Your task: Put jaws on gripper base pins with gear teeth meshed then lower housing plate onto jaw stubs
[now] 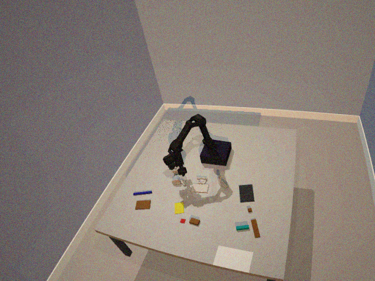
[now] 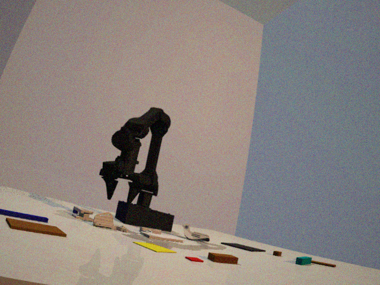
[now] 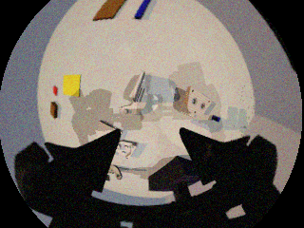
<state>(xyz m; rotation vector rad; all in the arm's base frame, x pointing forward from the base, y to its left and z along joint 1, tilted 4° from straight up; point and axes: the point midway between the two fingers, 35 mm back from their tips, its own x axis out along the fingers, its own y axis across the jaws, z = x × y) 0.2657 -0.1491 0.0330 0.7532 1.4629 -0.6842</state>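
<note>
Far left in the exterior view lies a blue bar (image 1: pixel 142 192) (image 2: pixel 24 215) (image 3: pixel 142 9); lower left, a tan block (image 2: pixel 103 219). Above it, the gripper (image 1: pixel 177 170) (image 2: pixel 120 200) (image 3: pixel 150 132) hangs wide and empty. Rightward, below centre, lie a flat pale plate (image 1: pixel 200 188) (image 2: pixel 162 238) and a curved piece (image 2: pixel 196 236).

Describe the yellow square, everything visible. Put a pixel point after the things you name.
The yellow square (image 1: pixel 179 208) (image 2: pixel 155 247) (image 3: pixel 72 85) is thin, flat and plain, bright yellow with a matt look; no parts or marks show. What it is made of, I can't tell. It lies flat on the table (image 1: pixel 211 236) (image 2: pixel 76 257) (image 3: pixel 109 47), its only visible contact. The small red piece (image 1: pixel 183 220) (image 2: pixel 194 259) (image 3: pixel 55 90) lies near it, apart. The arm's shadow reaches its edge in the top view.
</note>
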